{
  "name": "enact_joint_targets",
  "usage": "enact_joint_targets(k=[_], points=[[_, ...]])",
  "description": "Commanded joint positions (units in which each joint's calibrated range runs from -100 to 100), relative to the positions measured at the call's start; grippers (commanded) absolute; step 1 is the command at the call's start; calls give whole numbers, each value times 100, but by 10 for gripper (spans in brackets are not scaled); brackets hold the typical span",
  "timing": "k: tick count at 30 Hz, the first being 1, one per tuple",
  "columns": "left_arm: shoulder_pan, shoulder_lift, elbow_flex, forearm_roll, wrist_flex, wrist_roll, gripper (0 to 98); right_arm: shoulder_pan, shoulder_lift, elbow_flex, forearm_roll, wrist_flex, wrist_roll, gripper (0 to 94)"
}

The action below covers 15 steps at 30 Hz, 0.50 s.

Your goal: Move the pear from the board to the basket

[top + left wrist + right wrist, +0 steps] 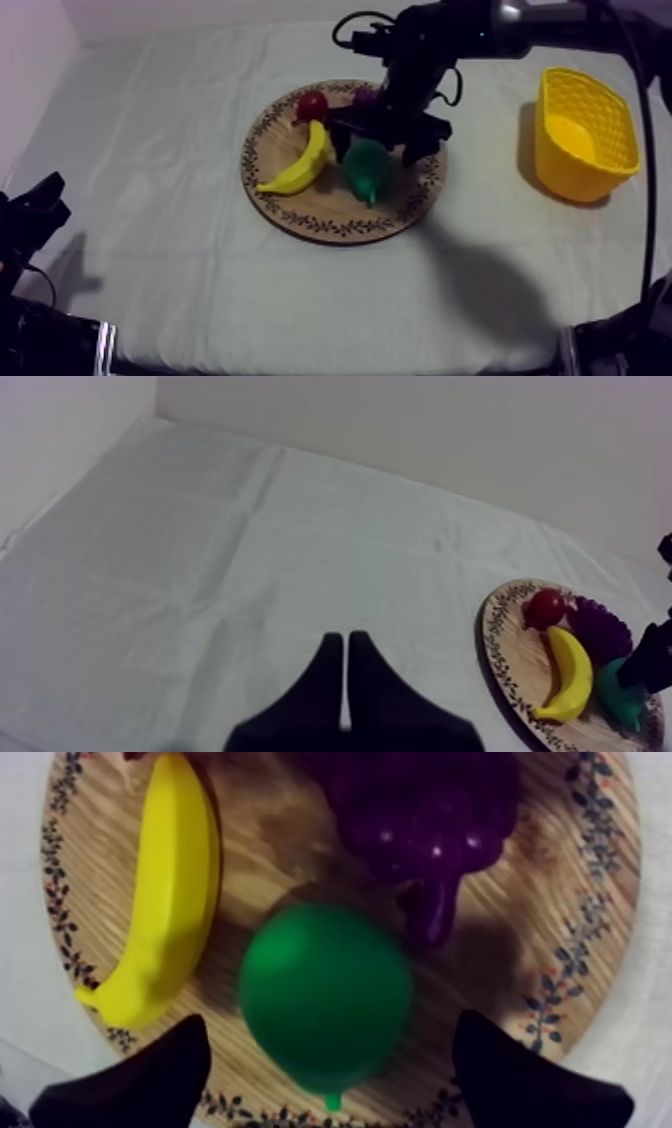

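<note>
While the pear (325, 992) lies on the wooden board (300, 225), stalk end toward the board's near rim, nothing of the task is done beyond the approach. The pear rests between the banana (305, 160) and the bunch of grapes (420, 812), close to both, with the small red fruit (312, 103) at the board's far edge. My right gripper (330, 1042) hangs over the pear with its two fingers apart, one at each side of the fruit and neither touching it, so no grasp is made yet. Closing on it, the lift and the carry across are all left, I judge. The yellow basket (590, 100) stands well apart on the cloth at my right and holds no fruit. My left gripper (345, 676) rests over bare cloth, fingers together on nothing.
</note>
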Motion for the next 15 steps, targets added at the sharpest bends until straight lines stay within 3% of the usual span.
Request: enact_joint_targets(k=[1,15], points=[[-1,0,3,1,-1,2,1,-2,87,-19,-24,13,7,916],[-1,0,3,1,-1,2,1,-60,510,-283,-10,-86,10,840]])
